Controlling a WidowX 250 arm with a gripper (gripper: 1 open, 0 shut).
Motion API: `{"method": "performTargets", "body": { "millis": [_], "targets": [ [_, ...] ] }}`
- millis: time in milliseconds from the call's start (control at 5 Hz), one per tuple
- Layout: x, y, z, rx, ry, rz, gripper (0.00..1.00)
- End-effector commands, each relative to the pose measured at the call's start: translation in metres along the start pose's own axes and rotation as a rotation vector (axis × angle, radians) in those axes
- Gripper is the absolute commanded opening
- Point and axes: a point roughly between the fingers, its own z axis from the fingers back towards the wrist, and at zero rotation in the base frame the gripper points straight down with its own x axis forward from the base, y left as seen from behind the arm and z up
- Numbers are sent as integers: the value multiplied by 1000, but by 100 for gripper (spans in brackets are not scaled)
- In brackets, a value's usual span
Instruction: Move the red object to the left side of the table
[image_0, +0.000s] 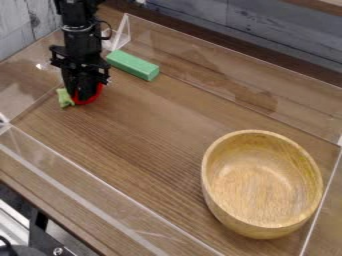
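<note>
**Fingers clamped on red object, far-left of desk**

Black arm (76, 25) coming straight down from top edge at far left. Fingers (84, 92) pointing down, pressed together around red object (87, 95), tips low, at or just above desk surface; contact with wood not clear from this angle. Only a sliver of red visible under and around black finger housing. Small light green piece (63, 98) sticking out on left side of red object, resting on or just above wood.

Flat green rectangular block (132, 66) lying just beyond and right of fingers, long axis running diagonally, near far wall. Apart from red object, not touching.

Wooden bowl (263, 183) at near right, upright, empty, well apart from arm and red object. Rim close to right-hand clear wall.

Desk (160, 130): brown wood-grain top, boxed in by low clear plastic walls (60, 175). Wall on near side running diagonally from left edge toward bottom; reflections along far wall. Small clear triangular bracket (120, 32) behind green block at far wall.

Background past far wall: dark surface and grey planks, out of focus.
</note>
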Motion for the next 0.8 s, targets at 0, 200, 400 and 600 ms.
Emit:
{"method": "performTargets", "body": {
  "millis": [0, 200, 400, 600],
  "targets": [
    [2, -4, -7, -2, 11, -8, 0],
    [2, -5, -7, -1, 16, -6, 0],
    [2, -6, -7, -1, 21, -4, 0],
    [2, -6, -7, -1, 26, -2, 0]
  ]
}}
